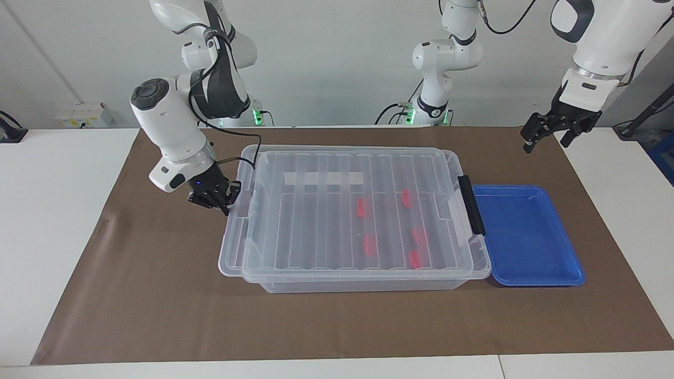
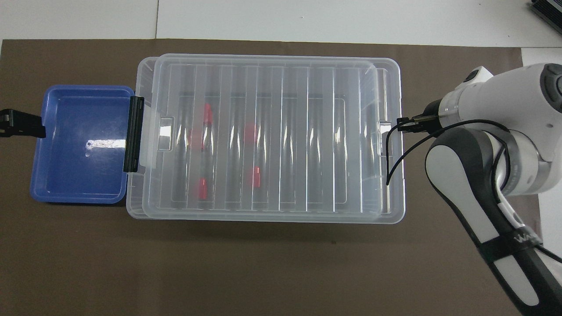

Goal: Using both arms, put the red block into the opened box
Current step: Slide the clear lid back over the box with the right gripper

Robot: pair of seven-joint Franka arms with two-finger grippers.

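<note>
Overhead view crops the open left pincer [image 2: 22, 125]; right pincer [image 1: 227, 202] closed on lid [image 1: 342, 210].

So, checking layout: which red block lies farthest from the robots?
The red block lowest in the facing view; the other four lie nearer the robots.

This is a robotics lab. Two white jointed arms [image 1: 174, 131] stand bolted at one edge of a white counter [image 1: 58, 210] spread with brown paper [image 1: 158, 316], against a bare pale wall carrying a socket strip [image 1: 84, 113].
</note>
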